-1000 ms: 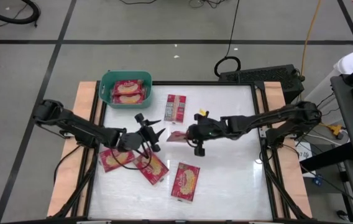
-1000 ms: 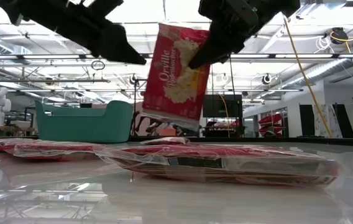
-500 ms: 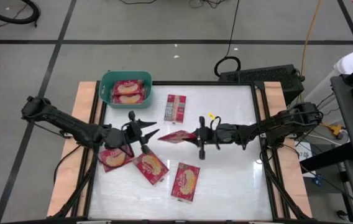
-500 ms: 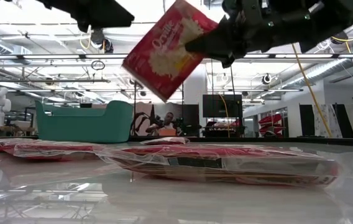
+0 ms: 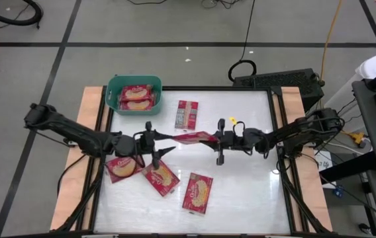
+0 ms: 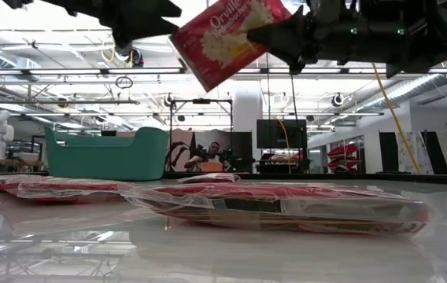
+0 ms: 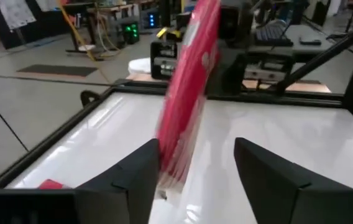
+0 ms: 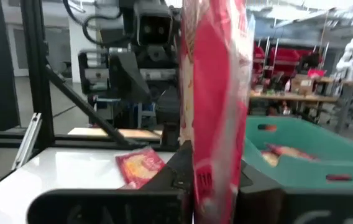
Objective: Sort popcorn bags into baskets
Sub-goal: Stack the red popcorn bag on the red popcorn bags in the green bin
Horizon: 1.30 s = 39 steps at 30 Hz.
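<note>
Since 0.5 s ago the held popcorn bag [image 5: 189, 137] has risen and levelled between both arms. Right tool [image 5: 218, 140] pinches it mid-surface; left tool [image 5: 158, 142] spread around its free end. Teal basket [image 5: 114, 86], far-left corner, holds two bags; four remain on the surface [image 5: 247, 192].

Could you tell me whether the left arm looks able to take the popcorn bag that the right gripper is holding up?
Probably yes. The left gripper is open with the held bag entering between its fingers, as its wrist view shows. The right gripper grips the far end, and nothing stands between them.
</note>
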{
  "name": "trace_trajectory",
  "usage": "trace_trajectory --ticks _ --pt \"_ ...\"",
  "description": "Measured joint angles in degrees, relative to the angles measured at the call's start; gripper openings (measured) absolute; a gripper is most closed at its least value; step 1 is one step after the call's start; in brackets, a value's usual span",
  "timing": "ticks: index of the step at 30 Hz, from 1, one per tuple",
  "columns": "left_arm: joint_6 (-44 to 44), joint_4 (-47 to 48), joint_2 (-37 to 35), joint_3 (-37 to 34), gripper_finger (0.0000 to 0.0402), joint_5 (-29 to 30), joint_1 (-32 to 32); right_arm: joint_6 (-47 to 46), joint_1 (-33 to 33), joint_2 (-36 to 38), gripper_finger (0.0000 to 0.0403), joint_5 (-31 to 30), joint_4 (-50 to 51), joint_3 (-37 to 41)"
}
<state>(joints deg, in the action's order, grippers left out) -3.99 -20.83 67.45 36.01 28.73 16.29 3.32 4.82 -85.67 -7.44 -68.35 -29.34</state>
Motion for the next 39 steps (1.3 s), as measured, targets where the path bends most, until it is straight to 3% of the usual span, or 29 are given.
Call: trace_trajectory --ticks 7,13,21,31,39 --pt "4.24 -8.08 3.82 0.00 0.0261 -1.65 -3.86 2.86 -0.04 0.00 0.0015 -0.04 -4.31 0.04" --pt "7.03 -8.45 3.83 0.00 0.0257 -6.10 -6.90 3.38 0.00 0.00 0.0015 0.26 -4.51 0.00" --pt "8.51 -7.83 3.81 0.00 0.0189 -17.26 -11.19 3.41 -0.29 0.00 0.0015 1.82 -7.45 -0.07" --pt "9.84 -7.54 3.73 0.00 0.0026 -22.65 -14.10 2.89 -0.36 0.00 0.0019 1.16 -5.67 -0.07" --pt "10.52 1.50 -4.23 -0.02 0.0035 -24.58 -17.15 2.76 -0.27 0.02 0.0071 -7.70 -1.21 -0.11"
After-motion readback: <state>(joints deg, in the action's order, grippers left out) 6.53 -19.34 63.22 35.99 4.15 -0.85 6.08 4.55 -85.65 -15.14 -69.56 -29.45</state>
